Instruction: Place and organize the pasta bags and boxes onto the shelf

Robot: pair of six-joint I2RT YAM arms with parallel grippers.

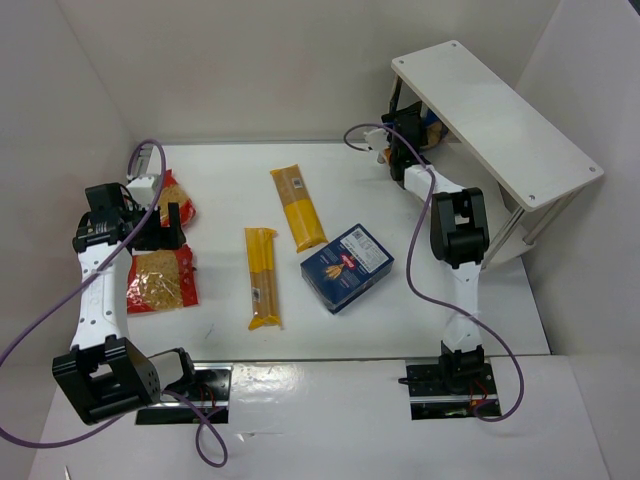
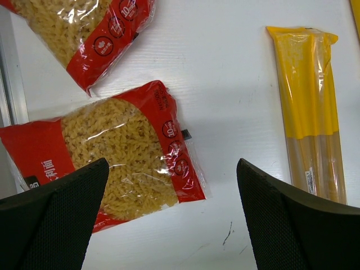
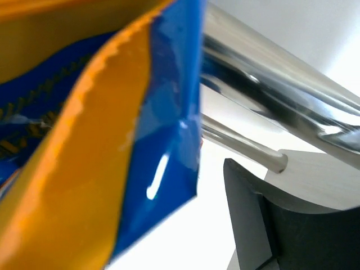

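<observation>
Left wrist | left end effector [image 2: 171, 169] wide over red fusilli bag [image 2: 121, 163] | likely soft, slippery; pinch mid-body | right end effector [image 1: 402, 138]: cannot tell

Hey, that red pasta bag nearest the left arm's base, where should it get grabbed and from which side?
From straight above: the red bag lies flat on the table, leaving no edge to get under. Probably pinch the plump clear middle across its shorter width. The open left gripper hangs over it, though its fingers would likely need turning to span that width.
</observation>
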